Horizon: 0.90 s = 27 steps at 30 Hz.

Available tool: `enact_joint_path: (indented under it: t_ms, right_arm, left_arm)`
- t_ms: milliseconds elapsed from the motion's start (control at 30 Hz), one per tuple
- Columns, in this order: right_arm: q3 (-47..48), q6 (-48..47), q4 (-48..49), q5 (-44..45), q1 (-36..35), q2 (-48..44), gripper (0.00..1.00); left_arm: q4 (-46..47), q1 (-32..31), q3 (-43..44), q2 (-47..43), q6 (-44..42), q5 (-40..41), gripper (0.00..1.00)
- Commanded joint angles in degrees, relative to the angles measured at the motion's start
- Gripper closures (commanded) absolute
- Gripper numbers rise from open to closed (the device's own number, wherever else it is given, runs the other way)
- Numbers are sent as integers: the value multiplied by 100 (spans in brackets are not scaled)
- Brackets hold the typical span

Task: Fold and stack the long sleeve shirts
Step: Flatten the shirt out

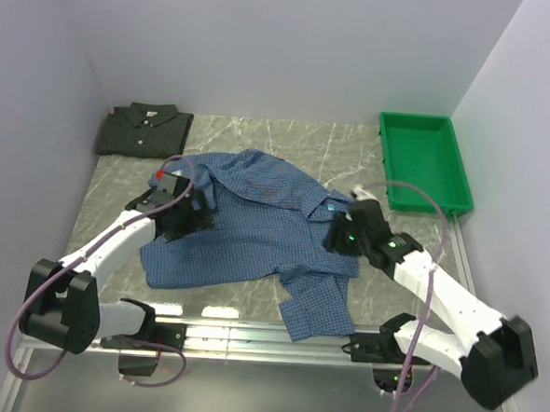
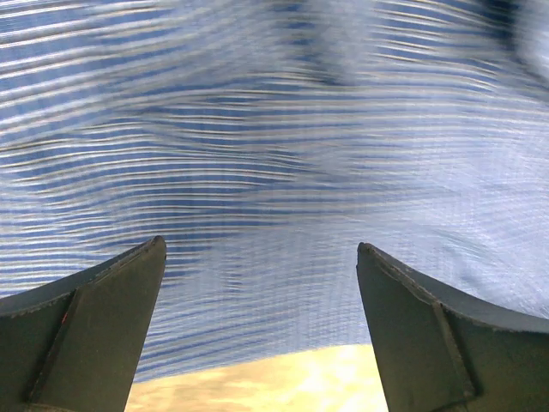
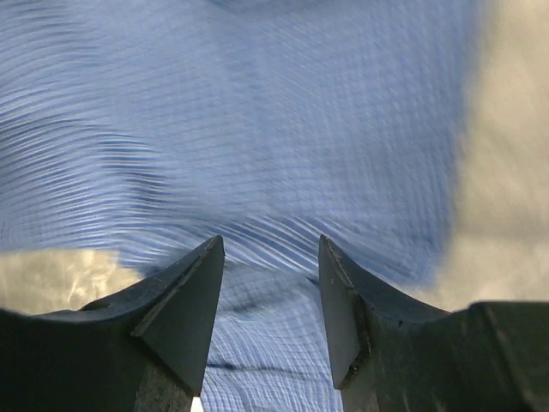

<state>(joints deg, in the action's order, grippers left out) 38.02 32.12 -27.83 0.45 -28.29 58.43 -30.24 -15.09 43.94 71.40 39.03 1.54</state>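
- Left jaws stand wide apart and grip nothing. A strip of tabletop (image 2: 283,382) shows between them, and the blue shirt (image 2: 274,172) fills everything just beyond their tips.
- Right jaws stand partly open. Blue cloth lies under and beyond the gap, and they appear to hold nothing.
- Between the two pairs of jaws the blue shirt lies spread but rumpled, with one sleeve trailing on the near side of the right jaws. I judge that its folding has hardly begun.
- Beyond the left jaws, well apart, the dark shirt (image 1: 144,128) lies folded with its collar showing, so that part looks done. Folding the blue one and stacking are left.
- Beyond the right jaws sits a green tray (image 1: 383,161).
- No brand, label or writing can be read.
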Motion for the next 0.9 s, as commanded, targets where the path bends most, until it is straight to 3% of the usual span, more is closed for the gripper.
enact_joint_path:
  t_ms: [0, 67, 233, 367, 533, 867]
  right_arm:
    - [1011, -1311, 1130, 517, -797, 773, 45]
    - [1277, -2178, 1620, 518, -1080, 1368, 44]
    - [2103, -3350, 2334, 772, -1530, 2478, 39]
    - [2639, -3746, 2712, 1018, -1767, 3575, 37]
    - [3299, -4274, 2775, 1624, -2004, 4474, 36]
    - [3932, -4873, 3318, 2528, -2022, 5687, 39]
  left_arm:
    - [272, -634, 457, -39, 272, 258, 1]
    - [474, -986, 641, 207, 439, 399, 1]
    - [1019, -1417, 783, 814, 667, 883, 2]
    - [1538, -1453, 572, 1165, 922, 831, 5]
    - [1363, -1479, 510, 1728, 931, 619, 9]
    - [1310, -1479, -114, 1377, 923, 312, 12]
